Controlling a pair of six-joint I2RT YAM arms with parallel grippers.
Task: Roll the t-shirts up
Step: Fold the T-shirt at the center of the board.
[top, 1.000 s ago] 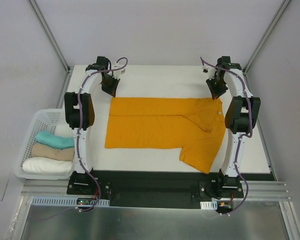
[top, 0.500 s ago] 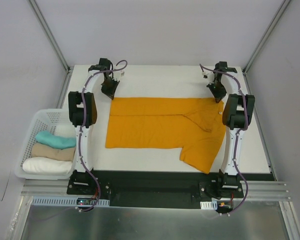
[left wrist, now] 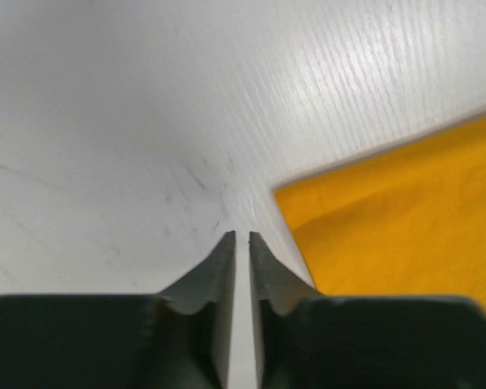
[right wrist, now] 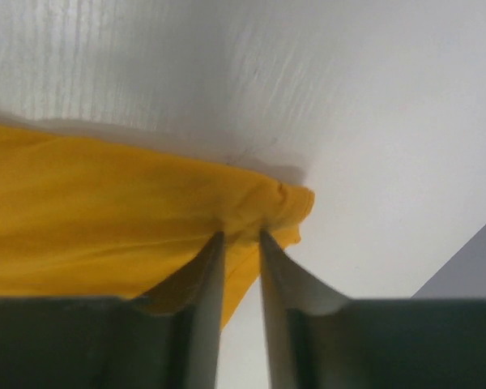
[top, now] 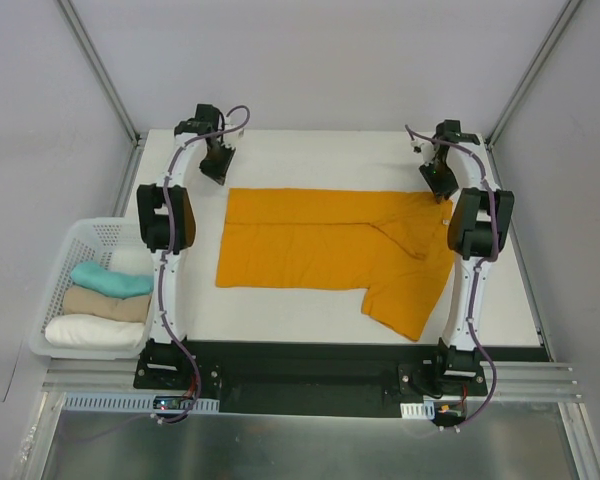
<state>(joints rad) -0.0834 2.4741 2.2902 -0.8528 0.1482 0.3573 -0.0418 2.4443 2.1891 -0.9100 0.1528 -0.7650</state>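
The mustard-orange t-shirt (top: 320,240) lies flat across the white table, folded lengthwise, with one sleeve hanging toward the near edge at the right. My right gripper (top: 442,185) is at its far right corner. In the right wrist view the jaws (right wrist: 241,233) stand narrowly apart with a bunched fold of the t-shirt (right wrist: 105,211) loose at their tips. My left gripper (top: 216,168) is shut just beyond the far left corner. In the left wrist view its tips (left wrist: 241,235) rest over bare table, and the t-shirt's corner (left wrist: 405,219) lies beside the right finger, not held.
A white basket (top: 65,250) stands off the table's left side and holds rolled cloths in teal (top: 108,276), beige and white. Metal frame posts rise at the far corners. The arm bases sit on a black strip along the near edge.
Both grippers have moved toward the far edge. The t-shirt has slid with them, a little away and to the right, and its far edge now lies straighter.
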